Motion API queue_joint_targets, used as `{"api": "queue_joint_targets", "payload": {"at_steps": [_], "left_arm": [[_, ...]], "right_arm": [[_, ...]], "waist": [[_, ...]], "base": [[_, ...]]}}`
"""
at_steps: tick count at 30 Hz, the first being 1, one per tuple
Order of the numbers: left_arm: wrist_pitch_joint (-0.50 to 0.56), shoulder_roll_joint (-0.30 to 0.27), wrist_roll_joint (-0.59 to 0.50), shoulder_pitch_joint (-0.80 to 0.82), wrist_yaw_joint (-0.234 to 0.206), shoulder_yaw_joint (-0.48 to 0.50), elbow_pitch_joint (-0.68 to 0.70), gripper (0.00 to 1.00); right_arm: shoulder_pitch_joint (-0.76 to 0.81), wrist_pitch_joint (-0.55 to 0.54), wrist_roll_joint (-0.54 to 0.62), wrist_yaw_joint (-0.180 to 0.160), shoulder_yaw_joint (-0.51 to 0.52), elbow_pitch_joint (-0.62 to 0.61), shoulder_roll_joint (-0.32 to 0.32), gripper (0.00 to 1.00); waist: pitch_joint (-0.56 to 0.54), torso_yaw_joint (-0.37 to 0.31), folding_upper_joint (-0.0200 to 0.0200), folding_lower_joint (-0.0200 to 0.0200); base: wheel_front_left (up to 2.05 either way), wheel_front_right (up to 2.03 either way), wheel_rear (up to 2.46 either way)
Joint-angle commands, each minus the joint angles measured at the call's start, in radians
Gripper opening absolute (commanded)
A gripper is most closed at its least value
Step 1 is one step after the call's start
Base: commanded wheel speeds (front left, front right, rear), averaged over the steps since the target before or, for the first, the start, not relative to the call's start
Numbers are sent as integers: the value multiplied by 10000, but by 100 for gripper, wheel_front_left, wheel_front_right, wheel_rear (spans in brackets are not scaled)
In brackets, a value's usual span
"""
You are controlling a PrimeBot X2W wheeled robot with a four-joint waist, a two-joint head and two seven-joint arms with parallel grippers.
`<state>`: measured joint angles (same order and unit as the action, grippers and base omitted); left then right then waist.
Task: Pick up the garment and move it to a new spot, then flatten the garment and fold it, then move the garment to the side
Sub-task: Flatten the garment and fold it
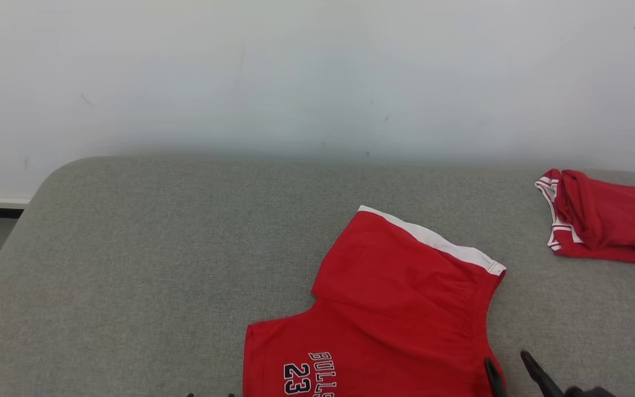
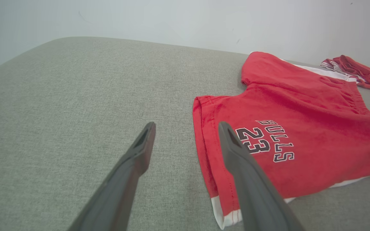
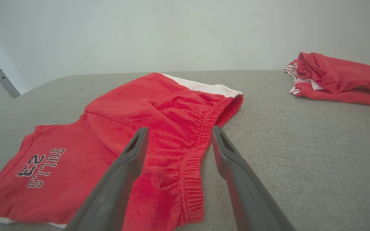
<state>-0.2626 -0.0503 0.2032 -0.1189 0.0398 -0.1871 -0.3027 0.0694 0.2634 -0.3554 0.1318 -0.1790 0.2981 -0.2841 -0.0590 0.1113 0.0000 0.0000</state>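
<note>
shorts (image 1: 383,309): red, "bulls 23" print, lying flat on the near side of the desk (image 1: 130,248), a little right of centre; elastic waistband to the right, white stripe along the far edge.
right gripper (image 3: 180,130): wide, holding nothing, astride the waistband edge, one finger over cloth and one over bare desk.
left gripper (image 2: 187,126): wide, empty, at the shorts' left hem beside the print.
second garment (image 1: 609,220): red with white trim, bunched at far right, well apart.
desk: grey cloth top, rounded corners.
wall (image 1: 295,71): white, behind.
</note>
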Motion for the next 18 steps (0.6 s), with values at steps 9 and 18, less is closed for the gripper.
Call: {"api": "queue_joint_targets", "payload": {"at_steps": [9,18], "left_arm": [[-30,2,-389,-627,342,-226,-303,100],[-30,43,-715,-768,734,-717,-1181,100]], "right_arm": [[1592,6,229,-28,647,-250,351,100],[1533,5,308,-28,479,311,-84,100]], "waist": [[-36,-141,0,0],[45,-202,0,0]], "base": [[0,0,0],[0,0,0]]}}
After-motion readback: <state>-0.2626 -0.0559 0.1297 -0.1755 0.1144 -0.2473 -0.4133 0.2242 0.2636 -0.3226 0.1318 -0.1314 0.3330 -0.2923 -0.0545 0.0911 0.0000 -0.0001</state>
